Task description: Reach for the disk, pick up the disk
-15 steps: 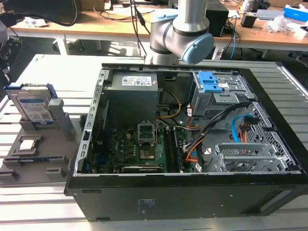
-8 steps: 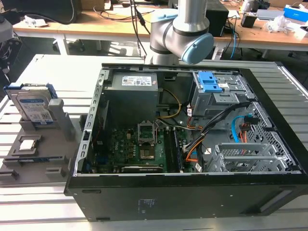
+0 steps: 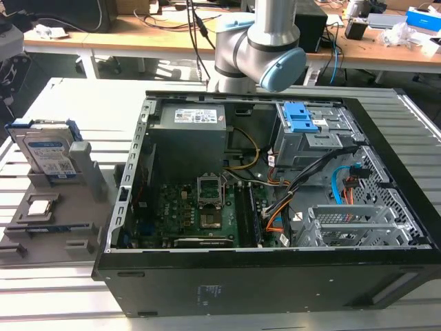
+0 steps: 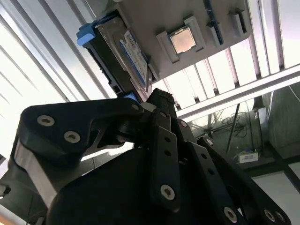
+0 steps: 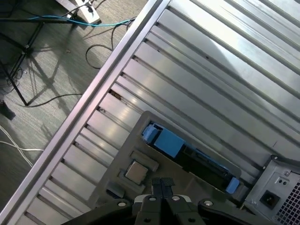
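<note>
The disk (image 3: 45,150) stands on edge in a slot of the grey holder (image 3: 81,181) at the exterior view's left. It is silver with a white and blue label and blue side brackets. In the first wrist view I look down on the disk (image 5: 167,141), its blue bracket uppermost. My gripper (image 5: 163,184) hangs well above it, apart from it, its black fingertips pressed together with nothing between them. In the second wrist view the disk (image 4: 125,57) lies beyond the shut gripper (image 4: 158,96).
A small square processor chip (image 3: 41,205) (image 4: 183,41) (image 5: 136,172) lies in the same holder near the disk. The open black computer case (image 3: 262,276) stands beside the holder, its corner (image 5: 276,190) close to the disk. Slatted metal table (image 5: 211,70) surrounds them; its edge drops to a floor with cables (image 5: 47,56).
</note>
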You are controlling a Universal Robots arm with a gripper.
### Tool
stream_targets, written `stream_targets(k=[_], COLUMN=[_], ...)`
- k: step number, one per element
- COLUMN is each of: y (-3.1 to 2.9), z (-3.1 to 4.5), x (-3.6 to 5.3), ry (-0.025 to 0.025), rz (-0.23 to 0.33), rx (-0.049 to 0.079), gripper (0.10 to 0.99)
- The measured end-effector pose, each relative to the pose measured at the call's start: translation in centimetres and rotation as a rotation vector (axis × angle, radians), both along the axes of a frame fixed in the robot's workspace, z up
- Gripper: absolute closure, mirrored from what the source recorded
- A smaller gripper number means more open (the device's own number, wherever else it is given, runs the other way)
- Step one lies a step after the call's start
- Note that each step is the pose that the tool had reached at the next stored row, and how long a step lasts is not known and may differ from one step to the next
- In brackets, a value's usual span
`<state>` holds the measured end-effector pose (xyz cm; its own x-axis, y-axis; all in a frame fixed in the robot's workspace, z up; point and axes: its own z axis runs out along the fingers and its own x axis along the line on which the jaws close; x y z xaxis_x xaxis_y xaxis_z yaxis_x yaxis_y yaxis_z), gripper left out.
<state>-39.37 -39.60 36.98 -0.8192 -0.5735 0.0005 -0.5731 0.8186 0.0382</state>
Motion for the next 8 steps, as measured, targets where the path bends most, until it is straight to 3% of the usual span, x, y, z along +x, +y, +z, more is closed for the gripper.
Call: stream_targets(k=[8], y=[0.0], z=[0.0], x=[0.0], ry=[0.0], rz=[0.141], rx=[0.0], gripper=[0.98])
